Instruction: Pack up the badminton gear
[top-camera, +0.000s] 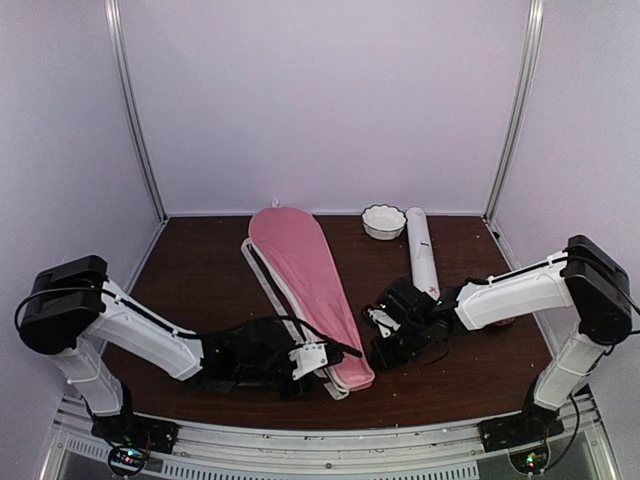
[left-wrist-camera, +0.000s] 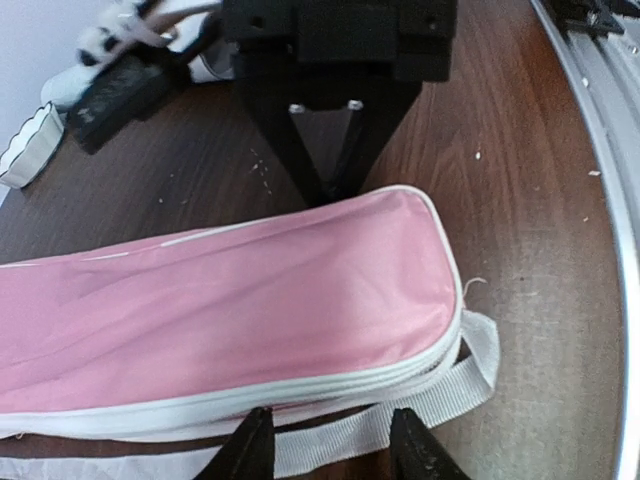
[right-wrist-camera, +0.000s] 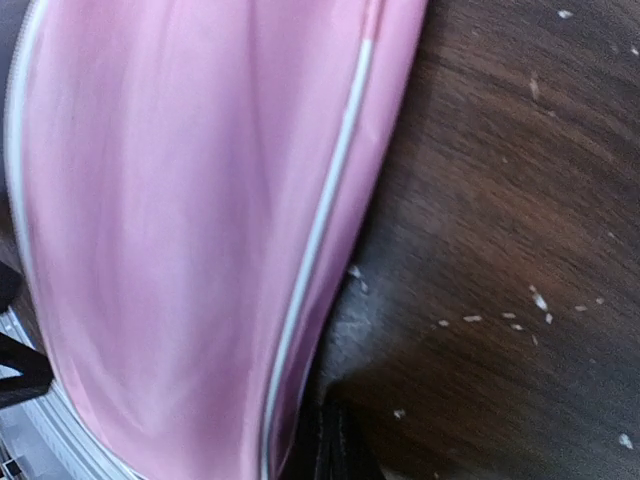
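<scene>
The long pink racket-shaped cover (top-camera: 300, 270) lies diagonally across the dark table, its wide end at the back and its narrow end near the front. It is closed, with white piping and a white strap (left-wrist-camera: 385, 415). My left gripper (top-camera: 318, 358) sits low at the narrow end. In the left wrist view it (left-wrist-camera: 330, 450) is open, its fingers either side of the strap without pinching it. My right gripper (top-camera: 380, 350) is shut and empty, its tips on the table just right of the cover (right-wrist-camera: 180, 230). The white tube (top-camera: 421, 252) lies at the back right.
A small white scalloped bowl (top-camera: 384, 221) stands at the back next to the tube's far end. White specks dot the wood (right-wrist-camera: 500, 318). A metal rail (top-camera: 330, 432) runs along the front edge. The two grippers face each other closely across the cover's narrow end.
</scene>
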